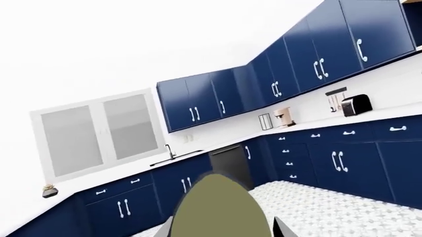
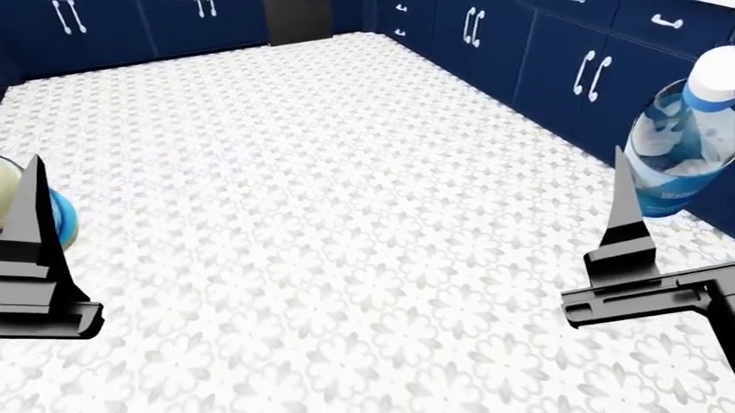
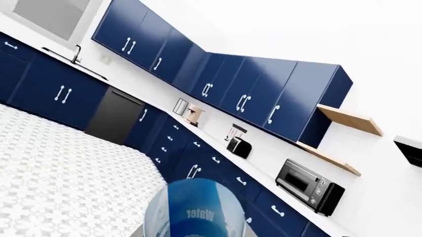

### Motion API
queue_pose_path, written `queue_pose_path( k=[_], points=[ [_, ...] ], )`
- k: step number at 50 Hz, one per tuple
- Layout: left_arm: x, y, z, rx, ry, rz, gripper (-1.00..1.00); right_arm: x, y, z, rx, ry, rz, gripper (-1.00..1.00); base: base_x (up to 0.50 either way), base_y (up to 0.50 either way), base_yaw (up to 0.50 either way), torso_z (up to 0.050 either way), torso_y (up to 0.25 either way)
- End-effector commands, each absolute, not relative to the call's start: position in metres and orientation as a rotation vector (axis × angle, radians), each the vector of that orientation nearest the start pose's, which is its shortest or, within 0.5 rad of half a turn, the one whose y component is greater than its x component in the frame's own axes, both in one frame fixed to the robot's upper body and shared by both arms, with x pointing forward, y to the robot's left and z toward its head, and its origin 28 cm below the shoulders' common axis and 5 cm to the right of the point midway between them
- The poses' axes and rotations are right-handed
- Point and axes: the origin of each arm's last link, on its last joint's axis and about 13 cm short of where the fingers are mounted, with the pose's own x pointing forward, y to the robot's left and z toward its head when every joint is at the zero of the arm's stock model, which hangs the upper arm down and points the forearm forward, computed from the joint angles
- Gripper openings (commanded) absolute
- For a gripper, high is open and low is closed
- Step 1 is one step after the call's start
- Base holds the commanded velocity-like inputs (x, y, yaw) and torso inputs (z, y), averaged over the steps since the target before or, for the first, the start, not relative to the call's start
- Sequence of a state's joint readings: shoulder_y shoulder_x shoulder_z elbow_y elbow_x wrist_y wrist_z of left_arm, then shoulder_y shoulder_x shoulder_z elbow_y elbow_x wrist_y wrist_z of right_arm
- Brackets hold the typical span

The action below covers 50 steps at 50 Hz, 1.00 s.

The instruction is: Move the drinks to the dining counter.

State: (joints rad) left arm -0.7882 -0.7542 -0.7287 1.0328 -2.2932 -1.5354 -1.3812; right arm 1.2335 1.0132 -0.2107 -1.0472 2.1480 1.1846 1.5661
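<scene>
— Where are the two drinks relative to each pincer?

— In the head view the right pincer [image 2: 629, 249] is clamped on the clear-blue water bottle [image 2: 682, 146], which rises tilted above its dark finger, white cap uppermost. The left pincer [image 2: 34, 258] grips the cream-coloured bottle [image 2: 23, 202], of which only a pale sliver and a bit of blue label peek out behind the finger.

— What surrounds them, and does anything block the way?

— Both are held over a white patterned floor [image 2: 322, 215], with navy base cabinets [image 2: 574, 69] along the far and right sides. Nothing lies on the floor between the arms.

— What do the wrist cameras add?

— The right wrist view shows the water bottle's blue label up close, plus a toaster [image 3: 238, 146], a microwave [image 3: 310, 186] and wooden shelves [image 3: 349, 120] along the wall worktop. The left wrist view shows the cream bottle's rounded body, a window [image 1: 99, 133], a sink tap [image 1: 170, 151] and a coffee machine [image 1: 285, 117].
</scene>
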Motion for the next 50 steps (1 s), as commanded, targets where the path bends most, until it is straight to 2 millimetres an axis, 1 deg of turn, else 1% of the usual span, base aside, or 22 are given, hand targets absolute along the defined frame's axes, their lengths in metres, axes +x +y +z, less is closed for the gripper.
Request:
queue_pose_path(
  k=[1, 34, 50],
  points=[
    [0.1054, 0.2713, 0.2642, 0.297, -0.389, 0.109, -1.00, 0.1158, -0.1374, 0.2832, -0.538, -0.316, -0.098, -1.00, -0.13, -0.26, 0.47, 0.000, 0.000],
    [0.1064, 0.2720, 0.2623, 0.301, -0.384, 0.111, -1.00, 0.1162, -0.1371, 0.2827, -0.546, -0.311, -0.095, -1.00, -0.10, -0.27, 0.47, 0.000, 0.000],
    [0.1054, 0.2714, 0.2644, 0.305, -0.389, 0.109, -1.00, 0.1155, -0.1364, 0.2846, -0.550, -0.316, -0.087, -1.00, -0.06, -0.28, 0.48, 0.001, 0.000]
  ],
)
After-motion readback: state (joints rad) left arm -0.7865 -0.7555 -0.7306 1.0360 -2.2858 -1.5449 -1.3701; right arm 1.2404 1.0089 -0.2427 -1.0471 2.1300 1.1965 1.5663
